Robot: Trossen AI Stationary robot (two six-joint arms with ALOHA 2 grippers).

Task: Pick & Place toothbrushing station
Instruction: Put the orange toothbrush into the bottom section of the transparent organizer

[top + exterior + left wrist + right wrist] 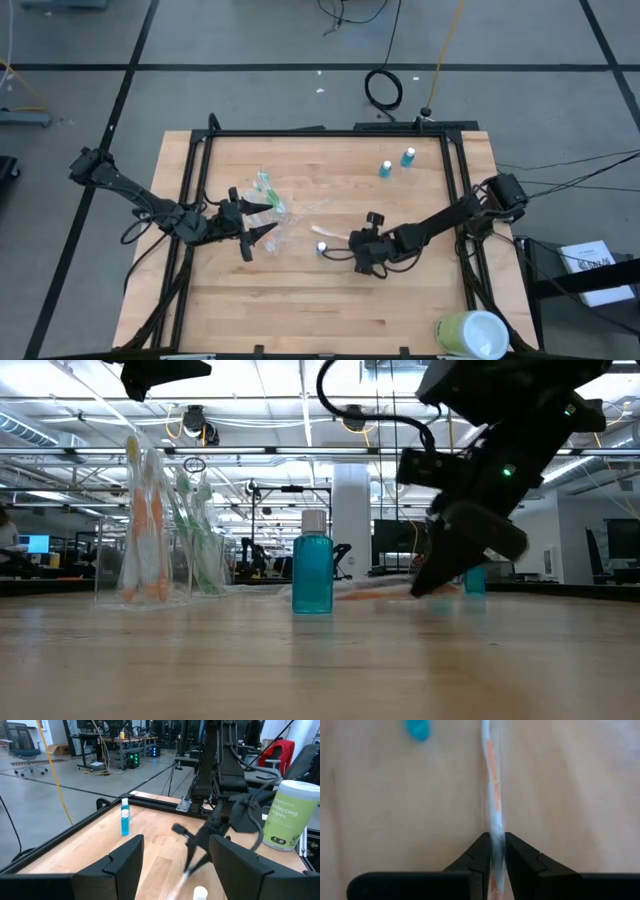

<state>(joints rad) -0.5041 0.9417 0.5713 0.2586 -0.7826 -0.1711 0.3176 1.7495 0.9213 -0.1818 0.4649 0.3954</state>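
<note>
1. Looking down on the desk [330,310], I see my right gripper [497,851] low near the middle, its fingers pinched onto a thin white toothbrush with orange markings [492,795] that lies flat on the wood.
2. From the right wrist camera, the toothbrush handle runs straight between the two dark fingertips, which touch it on both sides.
3. My left gripper [262,218] hovers at the left of the desk with its fingers spread apart, holding nothing.
4. The clear cup [150,525] stands upright on the left side, just beside the left gripper, with toothbrushes [200,530] standing in it, some green and some orange.
5. One small blue bottle with a white cap [312,565] [322,248] stands near the middle of the desk, close to the right gripper; in the overhead view it sits just left of that gripper.
6. Two more blue bottles [396,163] stand near the far edge, well apart from both grippers.
7. A big pale green wipes tub [470,334] sits at the near right corner.
</note>
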